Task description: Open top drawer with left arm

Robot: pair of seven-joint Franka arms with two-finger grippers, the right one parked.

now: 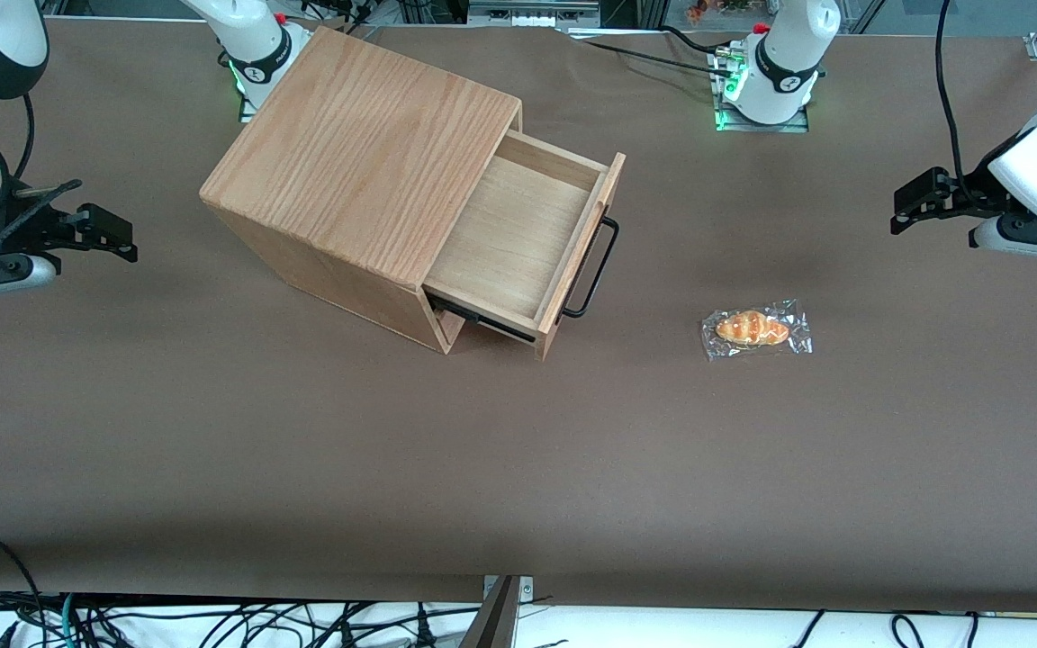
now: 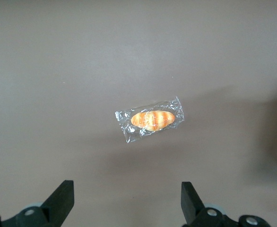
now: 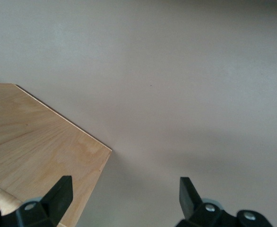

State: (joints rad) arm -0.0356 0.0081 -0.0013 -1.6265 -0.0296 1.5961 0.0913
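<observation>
Gripper, left arm: released, empty, raised over the counter at the working arm's end, well apart from the cabinet. Cabinet: oak box, angled on the counter. Top drawer: already drawn well out, floor bare. Handle: black bar, free. Judgement: step appears complete; further pulling should be straight along the runners. Wrapped bread roll: between drawer and gripper, to be avoided.

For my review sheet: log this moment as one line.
top drawer: pulled out | gripper: open, away above table, holding nothing | wrapped bread: on table
</observation>
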